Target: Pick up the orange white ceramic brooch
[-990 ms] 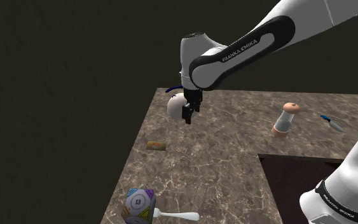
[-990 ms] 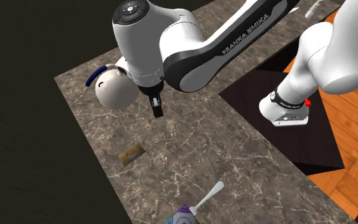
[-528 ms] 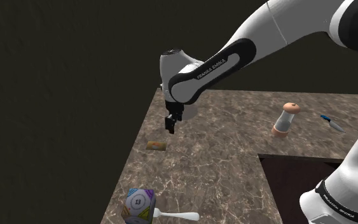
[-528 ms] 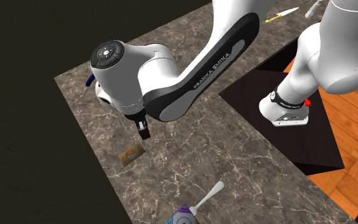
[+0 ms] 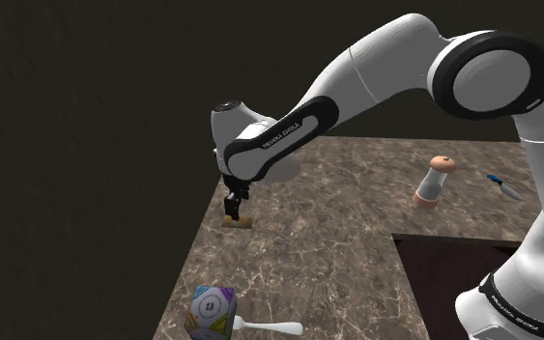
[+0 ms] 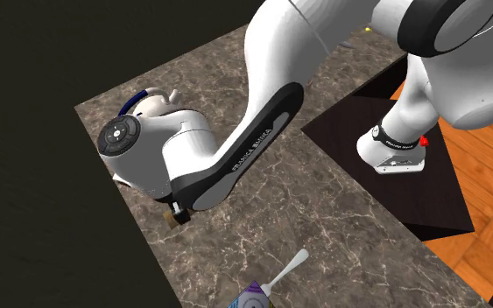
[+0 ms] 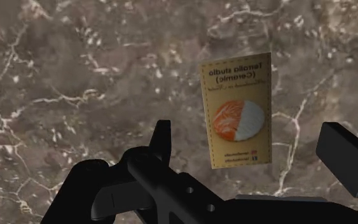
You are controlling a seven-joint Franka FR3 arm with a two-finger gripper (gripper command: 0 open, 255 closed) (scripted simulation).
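Fingers (image 7: 161, 139) apart astride brooch (image 7: 239, 119), apparently untouched; countertop (image 5: 337, 227) edge near.

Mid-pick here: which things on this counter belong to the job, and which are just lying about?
For the job:
brooch
end effector, open over it

Lying about:
die
spoon
shaker
blue-handled tool
white rounded object

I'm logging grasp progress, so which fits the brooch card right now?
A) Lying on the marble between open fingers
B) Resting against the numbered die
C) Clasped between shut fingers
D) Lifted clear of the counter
A: in the wrist view the brooch card lies flat on the marble counter, between the spread fingers of the tool, and neither finger touches it.
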